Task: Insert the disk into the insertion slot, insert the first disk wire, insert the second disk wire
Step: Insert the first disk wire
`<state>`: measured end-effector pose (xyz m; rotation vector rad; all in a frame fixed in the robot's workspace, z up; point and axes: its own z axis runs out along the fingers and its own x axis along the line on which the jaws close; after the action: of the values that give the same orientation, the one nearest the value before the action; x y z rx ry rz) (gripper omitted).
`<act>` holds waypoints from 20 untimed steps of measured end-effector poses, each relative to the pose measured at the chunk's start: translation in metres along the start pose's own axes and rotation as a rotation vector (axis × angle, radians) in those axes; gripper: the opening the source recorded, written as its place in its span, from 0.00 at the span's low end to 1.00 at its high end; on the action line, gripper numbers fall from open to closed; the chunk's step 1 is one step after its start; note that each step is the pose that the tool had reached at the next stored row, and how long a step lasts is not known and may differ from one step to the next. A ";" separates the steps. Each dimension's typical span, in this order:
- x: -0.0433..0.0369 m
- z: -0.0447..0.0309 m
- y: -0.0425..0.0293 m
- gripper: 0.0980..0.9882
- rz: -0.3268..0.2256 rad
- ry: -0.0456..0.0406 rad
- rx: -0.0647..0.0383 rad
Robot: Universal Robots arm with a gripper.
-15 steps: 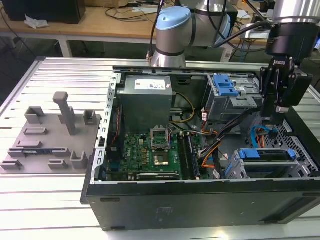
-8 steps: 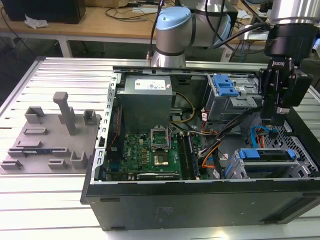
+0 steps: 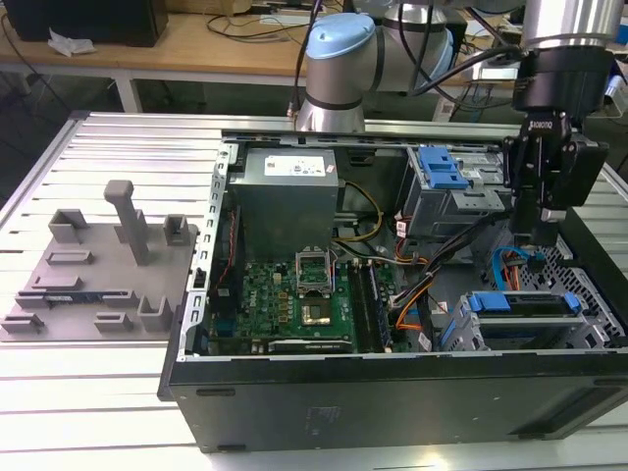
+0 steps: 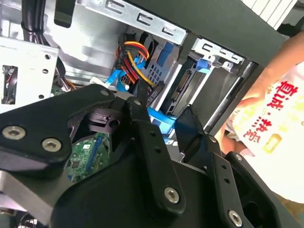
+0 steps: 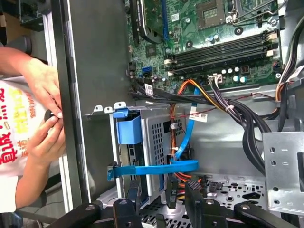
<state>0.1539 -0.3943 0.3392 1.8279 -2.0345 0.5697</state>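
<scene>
Item: gripper [image 3: 538,235], fingers [image 5: 192,190] standing well apart and clasping nothing, is hovering just beside the insertion slot [image 5: 159,142]. The disk [image 3: 520,302] is sitting inside it. A blue wire [image 5: 156,167] is crossing the cage wall. The power-supply label [image 3: 294,169] is carrying print too small to read.

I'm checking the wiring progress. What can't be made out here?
Whether the blue cable is seated in the disk: too small in the first wrist view, hidden by the wall of the insertion slot in the exterior view.
</scene>
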 end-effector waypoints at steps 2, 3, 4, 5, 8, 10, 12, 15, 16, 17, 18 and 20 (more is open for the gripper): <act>-0.0008 0.0009 0.0000 0.46 0.017 0.0000 0.004; -0.0013 0.0018 0.0003 0.46 0.024 0.0006 0.003; -0.0016 0.0024 0.0006 0.46 0.029 0.0015 0.000; -0.0017 0.0027 0.0007 0.46 0.035 0.0028 -0.004; -0.0021 0.0029 0.0008 0.46 0.039 0.0050 -0.005; -0.0023 0.0028 0.0008 0.46 0.039 0.0086 -0.005; -0.0025 0.0029 0.0006 0.46 0.038 0.0109 -0.005; -0.0030 0.0033 -0.0009 0.46 0.039 0.0121 -0.005; -0.0031 0.0035 -0.0012 0.46 0.039 0.0124 -0.005; -0.0033 0.0038 -0.0011 0.46 0.039 0.0129 -0.005; -0.0036 0.0041 -0.0011 0.44 0.040 0.0134 -0.005; -0.0044 0.0045 -0.0011 0.37 0.040 0.0150 -0.005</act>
<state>0.1555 -0.3929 0.3331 1.7784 -2.0651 0.5869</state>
